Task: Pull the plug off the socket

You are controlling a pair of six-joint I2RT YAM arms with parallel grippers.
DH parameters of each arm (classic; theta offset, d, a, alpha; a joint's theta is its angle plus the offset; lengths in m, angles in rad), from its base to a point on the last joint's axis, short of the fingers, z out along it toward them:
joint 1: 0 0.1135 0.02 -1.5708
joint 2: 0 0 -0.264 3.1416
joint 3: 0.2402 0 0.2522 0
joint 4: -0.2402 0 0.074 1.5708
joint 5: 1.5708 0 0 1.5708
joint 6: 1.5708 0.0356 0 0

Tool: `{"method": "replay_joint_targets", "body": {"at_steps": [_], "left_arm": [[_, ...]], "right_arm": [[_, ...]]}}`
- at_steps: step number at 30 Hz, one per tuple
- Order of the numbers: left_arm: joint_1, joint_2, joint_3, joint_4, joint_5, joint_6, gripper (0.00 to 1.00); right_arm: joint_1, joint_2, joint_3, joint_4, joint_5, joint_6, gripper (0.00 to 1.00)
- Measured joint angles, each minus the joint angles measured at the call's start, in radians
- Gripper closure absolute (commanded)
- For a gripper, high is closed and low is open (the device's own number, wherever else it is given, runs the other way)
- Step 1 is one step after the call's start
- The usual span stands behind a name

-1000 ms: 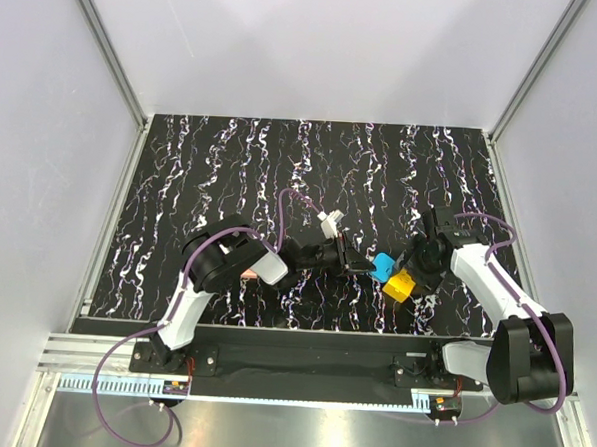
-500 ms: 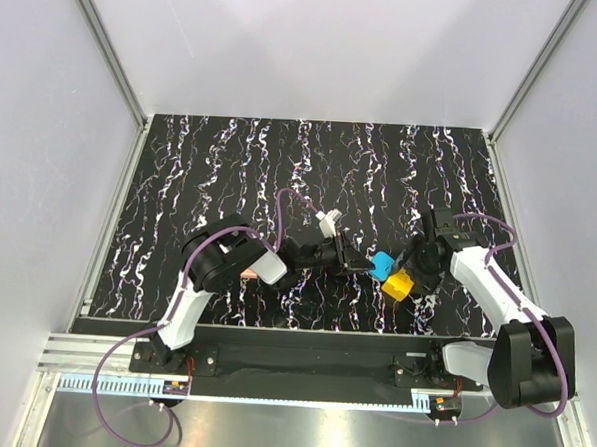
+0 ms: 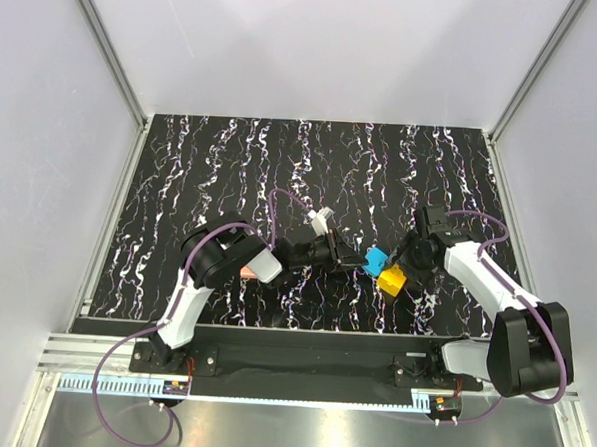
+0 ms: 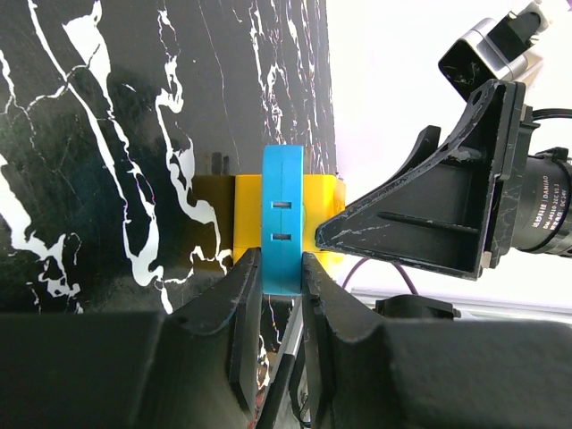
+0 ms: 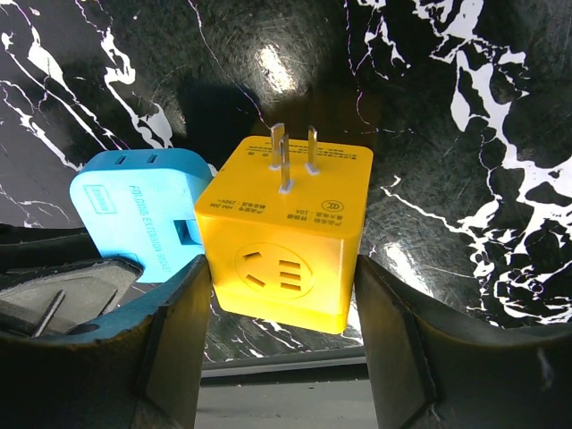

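A blue plug block (image 3: 377, 260) is still joined to the side of a yellow cube socket (image 3: 392, 280), near the mat's front middle. My left gripper (image 3: 363, 262) is shut on the blue block; in the left wrist view its fingers (image 4: 243, 295) pinch the blue block (image 4: 281, 219), with the yellow cube (image 4: 210, 228) behind. My right gripper (image 3: 404, 267) is shut on the yellow cube. In the right wrist view the cube (image 5: 286, 223) sits between my right gripper (image 5: 279, 279) jaws, metal prongs upward, the blue block (image 5: 134, 210) on its left.
The black marbled mat (image 3: 231, 170) covers the table, with white walls around it. The right gripper's body (image 4: 429, 223) is close beside the left gripper's fingertips. The metal rail (image 3: 301, 359) runs along the near edge.
Both grippers, with the joined blue block and yellow cube, have shifted slightly left and away from the near edge. The two pieces remain joined.
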Motion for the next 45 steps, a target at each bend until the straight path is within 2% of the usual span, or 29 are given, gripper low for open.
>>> {"method": "replay_joint_targets", "body": {"at_steps": [9,15,20,28,36,41,45], "left_arm": [[0.016,-0.001,-0.021,0.025,0.0,0.001,1.0],[0.085,-0.003,-0.065,0.018,-0.031,0.009,1.0],[0.089,-0.053,-0.088,-0.049,-0.043,0.053,1.0],[0.087,-0.411,-0.133,-0.322,-0.092,0.269,1.0],[0.1,-0.782,-0.332,-0.613,-0.189,0.466,1.0],[0.103,-0.913,-0.428,-0.771,-0.224,0.519,1.0],[0.108,-0.928,-0.455,-0.816,-0.232,0.523,1.0]], "right_arm": [[0.008,-0.013,-0.009,0.009,0.013,0.016,1.0],[0.006,-0.022,-0.01,0.004,0.05,0.029,1.0],[0.006,-0.025,-0.01,0.004,0.058,0.029,1.0],[0.006,-0.027,-0.013,0.008,0.06,0.024,1.0],[0.006,-0.028,-0.013,0.009,0.06,0.021,1.0],[0.009,-0.031,-0.015,0.01,0.06,0.02,1.0],[0.009,-0.037,-0.019,0.016,0.06,0.014,1.0]]}}
